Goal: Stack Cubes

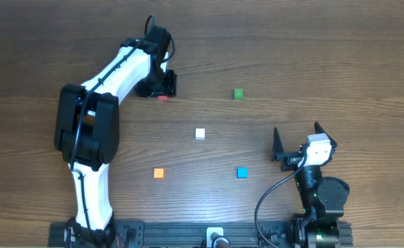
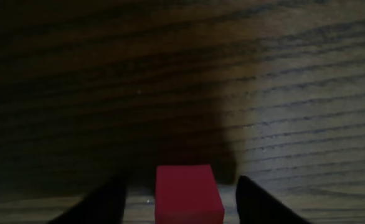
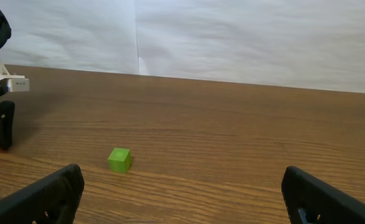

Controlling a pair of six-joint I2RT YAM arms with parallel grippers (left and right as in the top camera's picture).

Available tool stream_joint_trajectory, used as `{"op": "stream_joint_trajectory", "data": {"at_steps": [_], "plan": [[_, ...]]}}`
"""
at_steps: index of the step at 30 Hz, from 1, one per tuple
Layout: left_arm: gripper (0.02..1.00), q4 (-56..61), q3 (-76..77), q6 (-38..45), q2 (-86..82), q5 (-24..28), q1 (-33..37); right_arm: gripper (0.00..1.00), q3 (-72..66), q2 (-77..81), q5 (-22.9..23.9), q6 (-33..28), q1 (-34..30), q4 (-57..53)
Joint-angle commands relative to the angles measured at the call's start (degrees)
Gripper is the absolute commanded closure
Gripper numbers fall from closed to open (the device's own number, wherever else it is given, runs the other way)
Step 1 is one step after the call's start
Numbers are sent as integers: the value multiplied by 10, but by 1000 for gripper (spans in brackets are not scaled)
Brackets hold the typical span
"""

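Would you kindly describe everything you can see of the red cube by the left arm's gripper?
The red cube is a small, plain block, evenly red with a matte surface and crisp edges. It sits flat and upright on the wooden table. It lies between the open fingers of the left gripper, with a gap showing on each side, so neither finger seems to touch it. Only the table appears to be in contact with it.

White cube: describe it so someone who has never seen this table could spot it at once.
Look at the wooden table from above, with the left arm and right arm standing along one edge. Near the middle, between them, sits the white cube. It is the only white one; the green cube lies farther from the arm bases, the orange cube and blue cube nearer.
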Motion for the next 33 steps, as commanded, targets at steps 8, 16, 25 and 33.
{"op": "stream_joint_trajectory", "data": {"at_steps": [8,16,25,33], "plan": [[717,0,12,1,10,-17,-6,9,-3,-4,-2,-3,2,-2],[912,-7,12,-7,-2,-9,-21,7,-3,-4,-2,-3,2,-2],[976,-70,12,-89,-133,-11,-70,9,-3,-4,-2,-3,2,-2],[978,-102,-31,-184,-201,-24,-189,9,-3,-4,-2,-3,2,-2]]}}
